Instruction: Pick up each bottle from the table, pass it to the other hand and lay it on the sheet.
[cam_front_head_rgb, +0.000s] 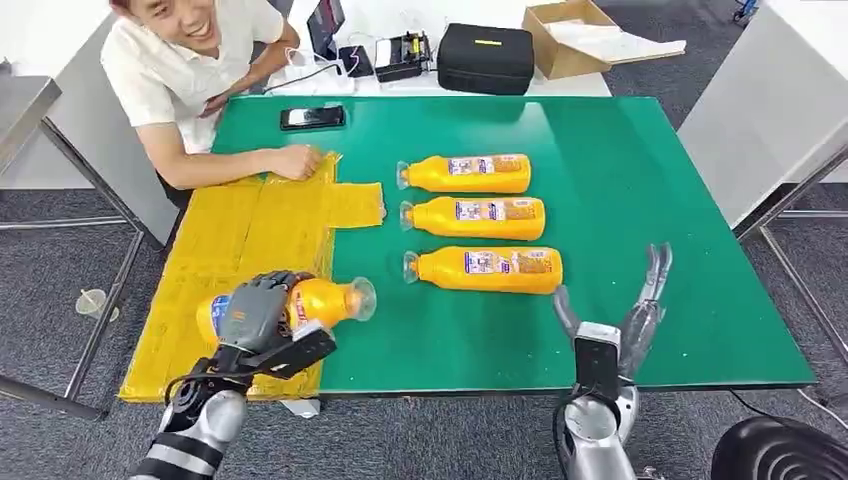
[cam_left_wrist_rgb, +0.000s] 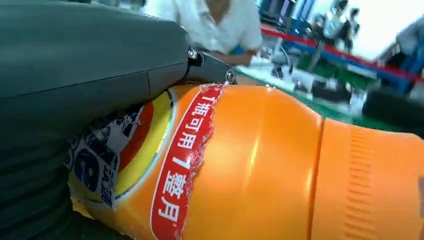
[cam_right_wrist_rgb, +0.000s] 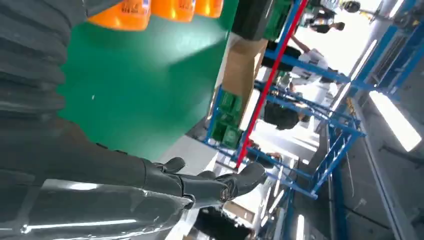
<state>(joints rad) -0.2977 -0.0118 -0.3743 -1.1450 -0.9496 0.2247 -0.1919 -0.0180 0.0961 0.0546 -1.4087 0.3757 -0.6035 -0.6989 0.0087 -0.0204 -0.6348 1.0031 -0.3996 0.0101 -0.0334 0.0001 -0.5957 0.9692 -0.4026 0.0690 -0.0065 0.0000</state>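
My left hand (cam_front_head_rgb: 258, 312) grips an orange bottle (cam_front_head_rgb: 322, 301) lying on its side over the near part of the yellow sheet (cam_front_head_rgb: 245, 240), cap end toward the green table (cam_front_head_rgb: 620, 180). The left wrist view shows the same bottle (cam_left_wrist_rgb: 260, 165) up close under my left hand (cam_left_wrist_rgb: 75, 75), its red-and-blue label facing the camera. Three more orange bottles lie in a row on the table: far (cam_front_head_rgb: 470, 173), middle (cam_front_head_rgb: 478, 217) and near (cam_front_head_rgb: 490, 269). My right hand (cam_front_head_rgb: 625, 320) is open above the table's near edge, right of the near bottle; its dark fingers (cam_right_wrist_rgb: 220, 182) are spread with nothing in them.
A person leans on the far left corner, with a hand (cam_front_head_rgb: 293, 161) resting on the sheet's far edge. A phone (cam_front_head_rgb: 312, 117) lies on the table behind it. A black case (cam_front_head_rgb: 487, 58) and a cardboard box (cam_front_head_rgb: 570, 35) stand beyond the table's far edge.
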